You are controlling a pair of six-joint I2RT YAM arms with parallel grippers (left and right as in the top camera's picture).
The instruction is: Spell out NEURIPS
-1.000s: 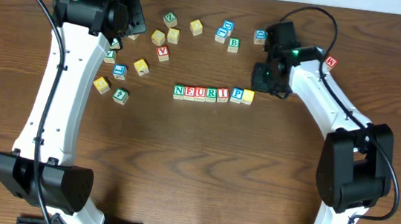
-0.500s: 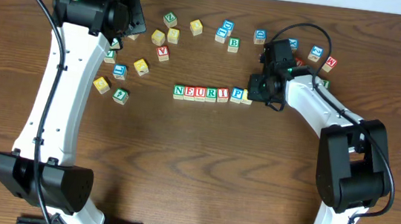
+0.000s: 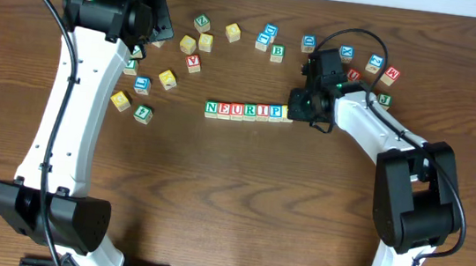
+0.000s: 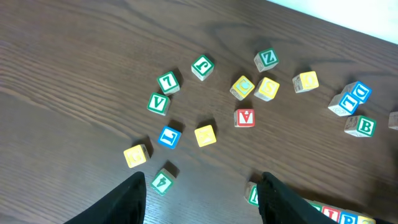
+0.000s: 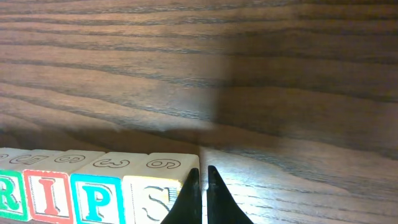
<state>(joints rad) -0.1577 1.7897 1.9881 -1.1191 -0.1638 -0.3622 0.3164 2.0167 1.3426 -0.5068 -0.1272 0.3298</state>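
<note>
The cubes form one row (image 3: 245,110) at the table's centre, reading N, E, U, R, I, P. The yellowish-topped S cube (image 5: 155,193) closes its right end, tight against the blue P (image 5: 96,196). My right gripper (image 5: 202,183) is shut and empty, its tips resting against the S cube's right side; overhead, the right gripper (image 3: 293,110) partly covers that cube. My left gripper (image 4: 202,199) hangs open over the far left of the table with nothing between its fingers. The row's green N (image 4: 254,194) shows by its right finger.
Loose letter cubes lie scattered at the back left, among them a green V (image 4: 158,103) and a red one (image 4: 244,117). A green B (image 3: 277,51) sits behind the row. More cubes (image 3: 375,64) lie at the back right, beside the right arm.
My right gripper has swept left, shut, pushing the yellowish S cube and the P along until the gaps closed. The left arm has not moved.
</note>
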